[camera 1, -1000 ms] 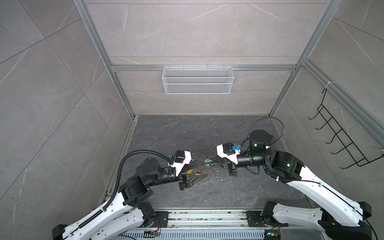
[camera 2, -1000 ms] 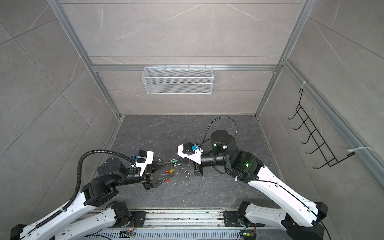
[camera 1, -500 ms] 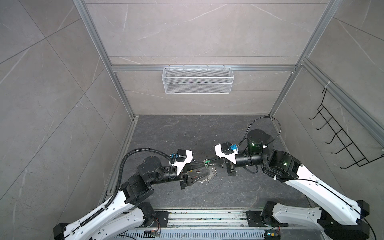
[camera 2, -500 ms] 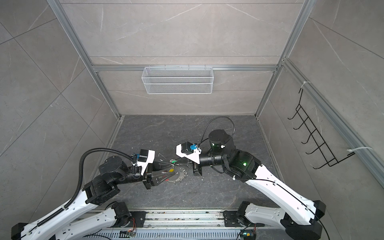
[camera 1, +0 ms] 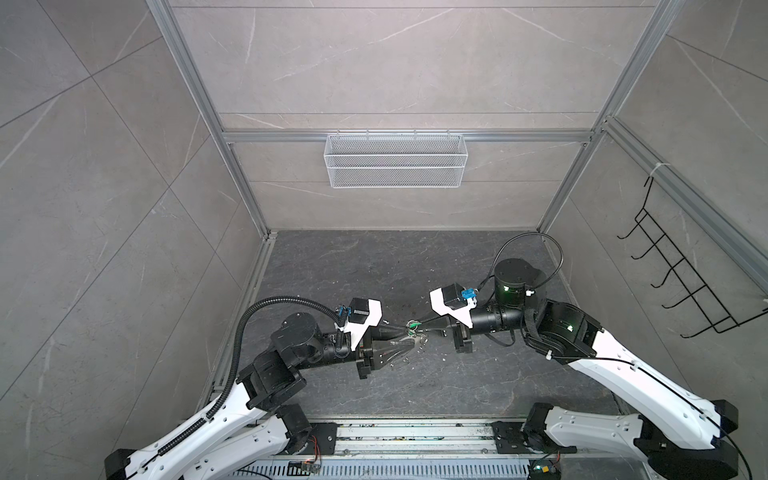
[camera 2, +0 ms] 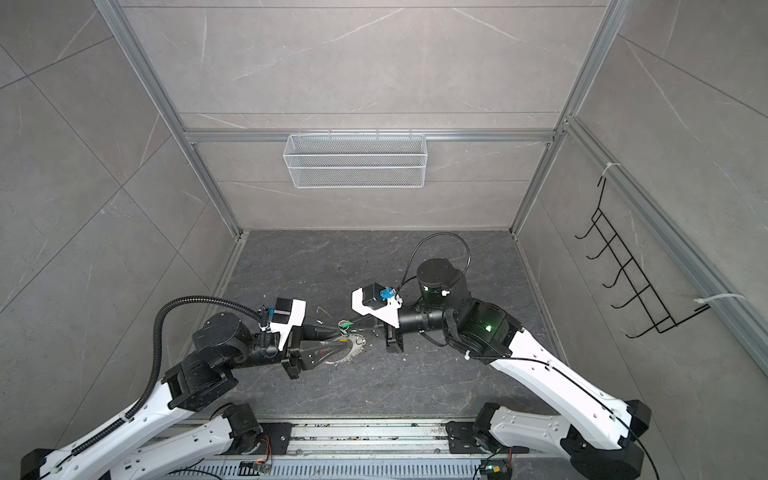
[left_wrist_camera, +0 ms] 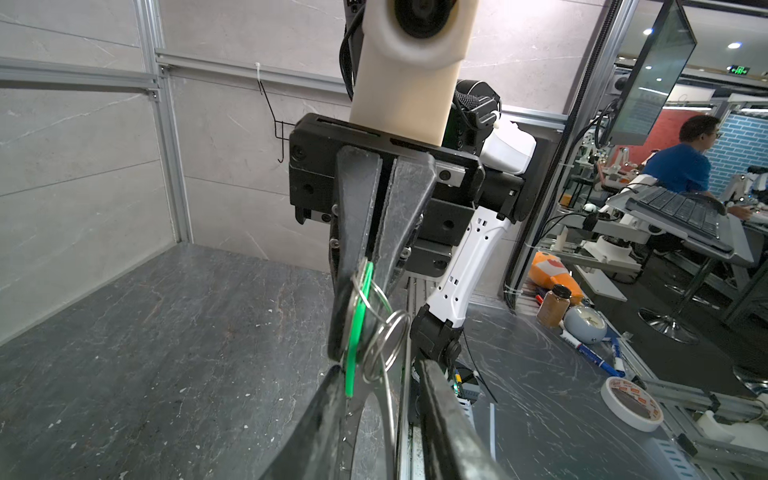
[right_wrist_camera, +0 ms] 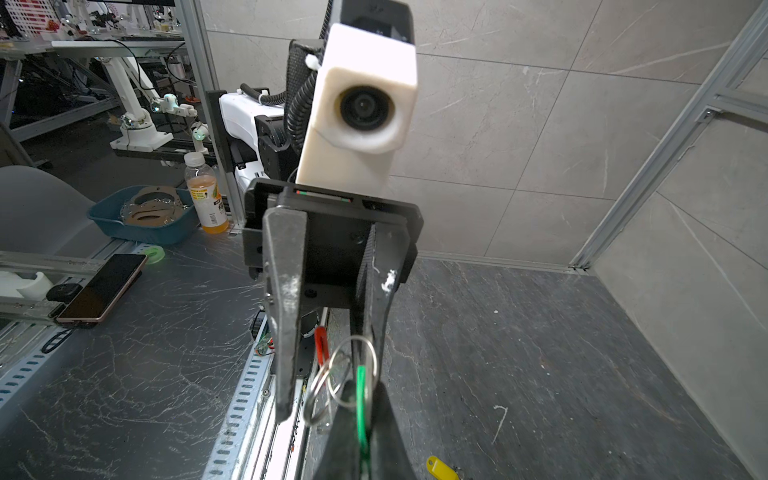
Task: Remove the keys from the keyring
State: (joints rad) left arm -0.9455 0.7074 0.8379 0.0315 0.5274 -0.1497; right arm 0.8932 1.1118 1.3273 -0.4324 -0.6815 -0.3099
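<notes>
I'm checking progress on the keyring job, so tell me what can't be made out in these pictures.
Keyring: its rings and green tag are clear, right wrist view; too thin to trace in both top views.
Left end effector: jaws apart around the rings; grip unclear.
Green key: blade hidden by the right end effector, shut on its tag.
Yellow key: cut off by the right wrist view's edge.
Split rings: overlapping, so links unreadable.
</notes>
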